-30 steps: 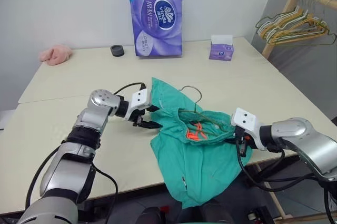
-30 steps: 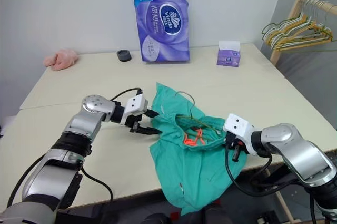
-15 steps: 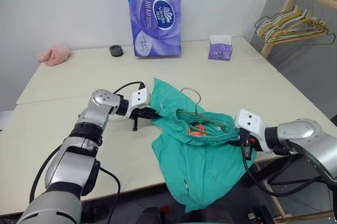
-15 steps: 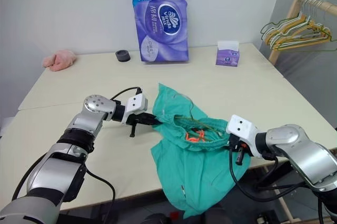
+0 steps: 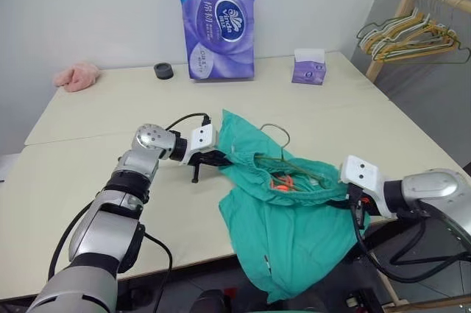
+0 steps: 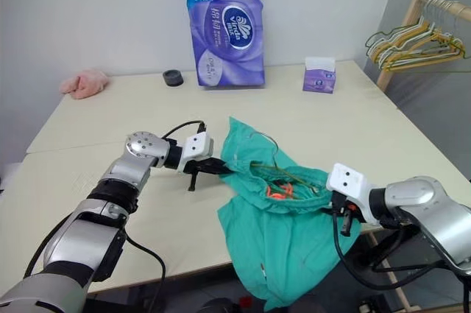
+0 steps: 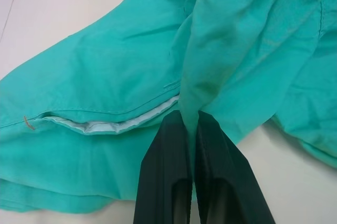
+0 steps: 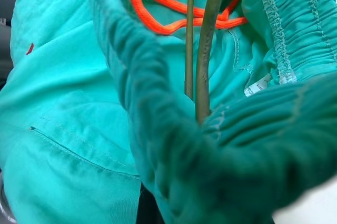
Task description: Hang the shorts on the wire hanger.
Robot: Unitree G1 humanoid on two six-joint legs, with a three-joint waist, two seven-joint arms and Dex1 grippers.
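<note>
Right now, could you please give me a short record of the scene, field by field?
shorts: teal shorts on the table, lower part hanging over the near edge
wire hanger: wire hanger inside the waistband, hook sticking out toward the far side
left tool: left tool shut on a fold of the shorts
right tool: right tool at the waistband's right end, shut on it
background: purple tissue pack, hangers on a rack

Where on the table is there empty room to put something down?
Bare table lies on the robot's left between the pink cloth and the left gripper, and on the right behind the shorts toward the tissue box. The front middle is crowded.
</note>
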